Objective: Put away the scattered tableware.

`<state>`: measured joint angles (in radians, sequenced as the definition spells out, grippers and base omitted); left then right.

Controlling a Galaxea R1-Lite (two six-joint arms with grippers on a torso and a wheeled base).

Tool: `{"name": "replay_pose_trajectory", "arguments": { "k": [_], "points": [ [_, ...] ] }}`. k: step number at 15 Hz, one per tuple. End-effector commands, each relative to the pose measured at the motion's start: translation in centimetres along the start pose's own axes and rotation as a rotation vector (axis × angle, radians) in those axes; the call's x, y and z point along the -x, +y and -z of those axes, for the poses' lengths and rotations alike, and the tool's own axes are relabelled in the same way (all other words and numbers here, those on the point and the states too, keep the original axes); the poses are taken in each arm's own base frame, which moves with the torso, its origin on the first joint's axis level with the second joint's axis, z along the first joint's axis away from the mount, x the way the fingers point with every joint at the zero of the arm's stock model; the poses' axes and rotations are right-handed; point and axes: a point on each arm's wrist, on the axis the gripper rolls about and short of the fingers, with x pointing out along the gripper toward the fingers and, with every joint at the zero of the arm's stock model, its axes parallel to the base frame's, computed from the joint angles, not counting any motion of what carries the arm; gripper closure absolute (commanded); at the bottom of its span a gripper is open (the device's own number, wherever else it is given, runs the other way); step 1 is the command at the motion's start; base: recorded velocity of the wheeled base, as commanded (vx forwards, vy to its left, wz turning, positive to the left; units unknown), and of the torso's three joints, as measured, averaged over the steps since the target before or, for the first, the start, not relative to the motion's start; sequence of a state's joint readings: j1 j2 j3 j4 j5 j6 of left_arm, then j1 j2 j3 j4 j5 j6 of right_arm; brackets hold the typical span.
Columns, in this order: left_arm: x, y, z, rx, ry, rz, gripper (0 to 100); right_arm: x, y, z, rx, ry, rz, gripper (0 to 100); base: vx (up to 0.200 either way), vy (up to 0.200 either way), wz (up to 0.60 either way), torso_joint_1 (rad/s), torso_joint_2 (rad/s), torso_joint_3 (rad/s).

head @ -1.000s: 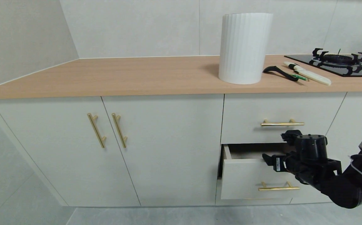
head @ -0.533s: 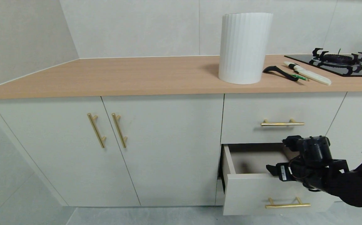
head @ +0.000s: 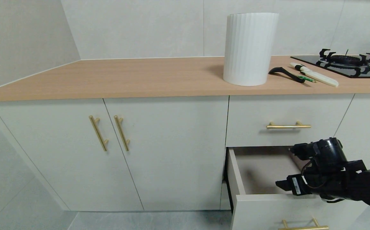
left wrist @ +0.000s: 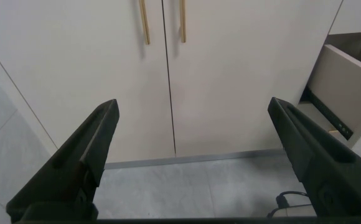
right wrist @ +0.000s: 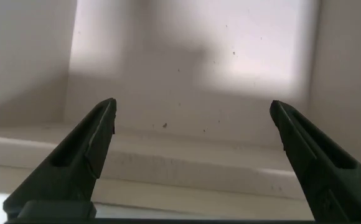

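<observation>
The pale matte lower drawer [head: 261, 210], lower right of the head view, has slid well out in the last second. The right pincer [head: 289, 166] came back with it, spread wide and gripping nothing. The drawer's smooth flat floor is now exposed, ready for tableware. The curved black plastic utensil [head: 286, 74] and cream straight-handled knife [head: 317, 77] lie upper right on the wood-grain surface [head: 140, 76], beside the ribbed white cylinder [head: 250, 48]. The left pincer [left wrist: 193, 104] gapes wide, empty.

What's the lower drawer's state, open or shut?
Open: the lower drawer sticks out from the cabinet, its bare floor showing.
</observation>
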<state>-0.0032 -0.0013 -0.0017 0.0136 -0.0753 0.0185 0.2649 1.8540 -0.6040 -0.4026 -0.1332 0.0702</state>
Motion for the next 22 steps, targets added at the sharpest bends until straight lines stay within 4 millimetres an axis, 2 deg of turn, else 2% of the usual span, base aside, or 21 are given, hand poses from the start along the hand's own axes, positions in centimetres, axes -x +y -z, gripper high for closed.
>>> {"name": "replay_pose_trajectory", "arguments": {
  "k": [1, 4, 14, 22],
  "points": [
    [0.0, 0.0, 0.0, 0.000, 0.002, 0.000, 0, 2.2, -0.1, -0.9, 0.000, -0.011, -0.030, 0, 0.000, 0.000, 0.00, 0.000, 0.00, 0.000],
    [0.0, 0.0, 0.0, 0.000, 0.002, 0.000, 0, 3.3, 0.1, -0.8, 0.022, 0.068, -0.041, 0, 0.000, 0.000, 0.00, 0.000, 0.00, 0.000],
    [0.0, 0.0, 0.0, 0.000, 0.002, 0.000, 0, 6.0, 0.8, 1.6, 0.262, 0.275, -0.079, 0, 0.000, 0.000, 0.00, 0.000, 0.00, 0.000],
    [0.0, 0.0, 0.0, 0.000, 0.002, 0.000, 0, 7.2, 2.1, 3.5, 0.401, 0.440, -0.114, 0, 0.000, 0.000, 0.00, 0.000, 0.00, 0.000]
  ]
}}
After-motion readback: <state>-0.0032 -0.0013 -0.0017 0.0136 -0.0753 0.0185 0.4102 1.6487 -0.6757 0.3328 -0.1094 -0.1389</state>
